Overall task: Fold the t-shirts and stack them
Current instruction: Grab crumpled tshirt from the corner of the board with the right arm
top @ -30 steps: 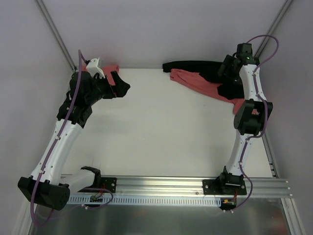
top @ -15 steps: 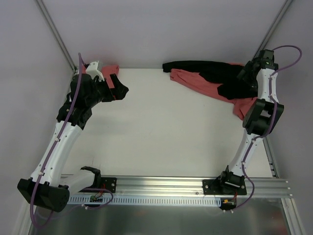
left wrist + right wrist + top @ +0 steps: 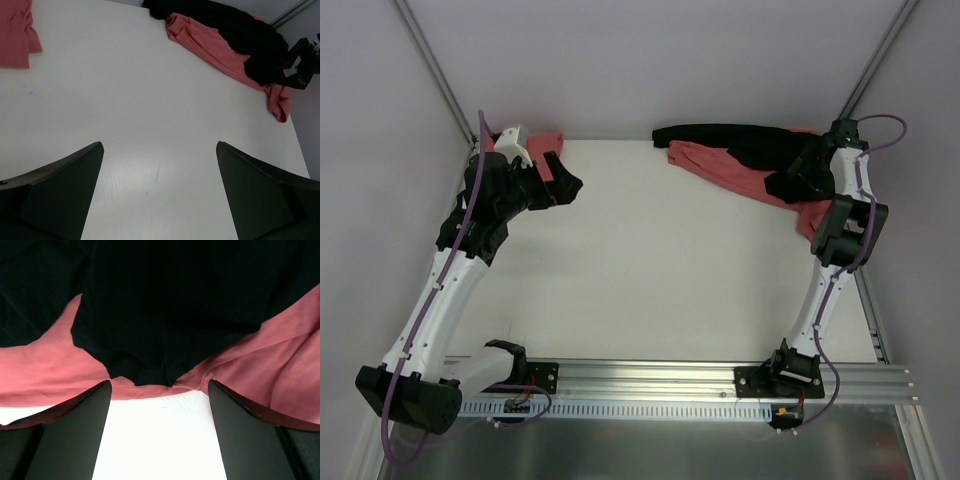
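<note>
At right gripper [image 3: 158, 386]: jaws spread wide, nothing gripped. Hangs low over the cloth pile, one finger on each side of the view. Just ahead, between the fingers [image 3: 75, 435], lower edge of black shirt [image 3: 150, 305]. Lying under it and poking out to both sides, red shirt [image 3: 270, 365], creased on the right. Directly below the gap, bare white table [image 3: 160, 440].

At left gripper [image 3: 157, 146]: jaws fully open, empty. Held above bare table, touching no cloth. Ahead and to its left, near the table edge, second red shirt [image 3: 15, 30], lying flat and alone. Well apart, ahead and to its right, the black-on-red pile, stretched along the far table edge, with right gripper at its right end.
</note>
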Robot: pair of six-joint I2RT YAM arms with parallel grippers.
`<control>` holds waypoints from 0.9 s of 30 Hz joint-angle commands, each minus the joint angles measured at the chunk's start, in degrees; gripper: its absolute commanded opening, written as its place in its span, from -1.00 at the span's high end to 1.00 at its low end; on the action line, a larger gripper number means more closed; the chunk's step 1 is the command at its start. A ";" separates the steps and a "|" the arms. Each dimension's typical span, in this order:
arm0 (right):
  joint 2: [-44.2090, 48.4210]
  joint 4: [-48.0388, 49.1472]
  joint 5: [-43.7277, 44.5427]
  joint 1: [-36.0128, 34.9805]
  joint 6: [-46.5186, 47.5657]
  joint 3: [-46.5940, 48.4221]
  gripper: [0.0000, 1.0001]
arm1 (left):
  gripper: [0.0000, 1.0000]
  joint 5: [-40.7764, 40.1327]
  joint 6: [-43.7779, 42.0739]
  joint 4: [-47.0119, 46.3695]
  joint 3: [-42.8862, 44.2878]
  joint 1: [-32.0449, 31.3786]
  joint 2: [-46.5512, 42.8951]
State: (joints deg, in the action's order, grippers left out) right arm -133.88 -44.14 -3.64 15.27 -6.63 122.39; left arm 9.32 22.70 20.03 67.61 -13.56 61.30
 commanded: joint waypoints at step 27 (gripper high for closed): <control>-4.37 5.91 6.01 0.73 1.36 4.35 -0.49 | -0.97 -1.06 0.42 2.82 4.45 -1.55 4.00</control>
State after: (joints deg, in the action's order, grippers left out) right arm -138.43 -40.58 -0.14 15.40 -5.78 123.55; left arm 8.67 23.18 22.37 69.56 -14.33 64.93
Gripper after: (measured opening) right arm 0.753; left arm 0.987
